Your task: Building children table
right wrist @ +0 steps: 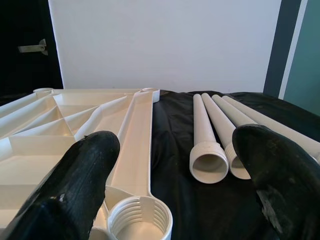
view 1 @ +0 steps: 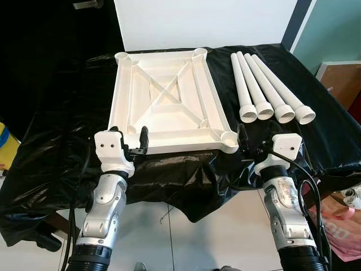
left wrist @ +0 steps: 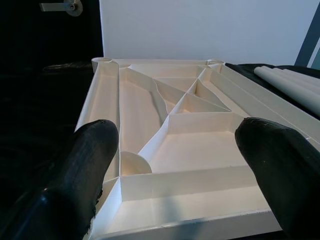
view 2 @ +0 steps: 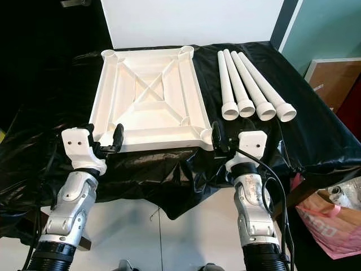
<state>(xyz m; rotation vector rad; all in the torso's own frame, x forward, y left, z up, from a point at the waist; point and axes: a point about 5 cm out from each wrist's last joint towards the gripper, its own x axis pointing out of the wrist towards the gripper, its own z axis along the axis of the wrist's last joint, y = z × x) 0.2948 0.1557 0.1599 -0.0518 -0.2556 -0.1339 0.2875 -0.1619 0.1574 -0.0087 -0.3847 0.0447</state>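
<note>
A white table top [view 1: 169, 101] lies upside down on the black sheet [view 1: 62, 147], its ribs and corner sockets facing up. Several white tube legs [view 1: 265, 90] lie side by side to its right, threaded ends toward me. My left gripper [view 1: 128, 141] is open at the top's near left corner, and its fingers [left wrist: 90, 165] frame the ribbed underside [left wrist: 190, 150]. My right gripper [view 1: 258, 141] is open at the near right corner, between the threaded socket [right wrist: 140, 220] and the legs [right wrist: 206, 145]. Neither gripper holds anything.
A white panel [view 1: 203, 22] stands behind the covered table. A brown box [view 1: 341, 79] sits at the far right, and a pink bag [view 1: 338, 226] lies on the floor below it. A yellow and blue object [view 1: 7, 144] is at the left edge.
</note>
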